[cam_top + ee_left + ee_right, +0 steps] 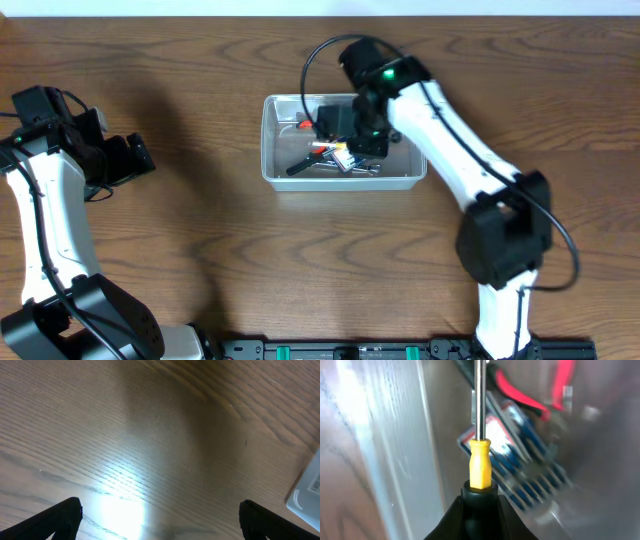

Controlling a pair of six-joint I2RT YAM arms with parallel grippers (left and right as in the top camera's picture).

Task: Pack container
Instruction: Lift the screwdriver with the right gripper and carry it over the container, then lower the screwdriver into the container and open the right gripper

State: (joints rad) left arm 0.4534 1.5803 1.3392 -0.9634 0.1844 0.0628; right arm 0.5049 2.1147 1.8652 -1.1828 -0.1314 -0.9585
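The clear plastic container sits at the table's middle, holding several hand tools. My right gripper hangs over its inside, shut on a screwdriver with a yellow and black handle and a steel shaft. It points sideways over a small blue case of screwdrivers lying in the container, next to red-handled pliers. The container's clear wall shows at left in the right wrist view. My left gripper is open and empty above bare table at the far left; a container corner shows at that view's right edge.
A black-handled tool and an orange-tipped tool also lie in the container. The wooden table surrounds the container on all sides. The right arm reaches in from the front right.
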